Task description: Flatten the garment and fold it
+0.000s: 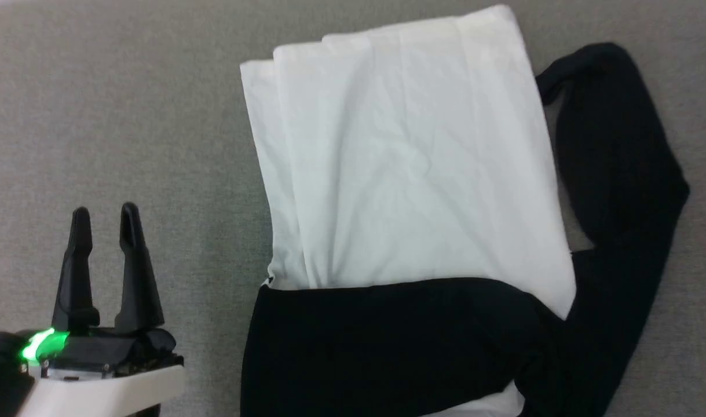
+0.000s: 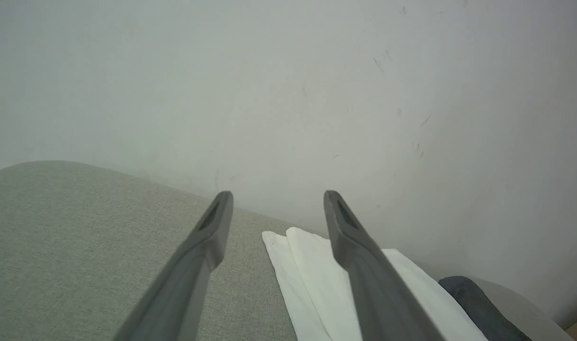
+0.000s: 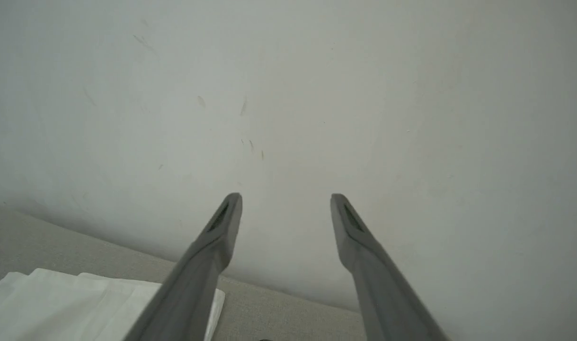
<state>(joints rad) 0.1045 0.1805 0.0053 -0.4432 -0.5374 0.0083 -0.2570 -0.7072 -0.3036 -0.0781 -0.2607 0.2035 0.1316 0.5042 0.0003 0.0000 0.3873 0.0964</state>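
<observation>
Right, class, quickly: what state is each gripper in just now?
Left gripper: open, holding nothing.
Right gripper: open, holding nothing.

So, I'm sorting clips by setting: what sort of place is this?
Likely an indoor room, perhaps a home-style test setup: a shirt lies on a grey woven fabric surface, maybe a bed or couch, that ends against a plain pale wall with faint scuffs.

No text, label, brand or number can be read anywhere (the garment (image 1: 410, 174) shows plain cloth).
</observation>
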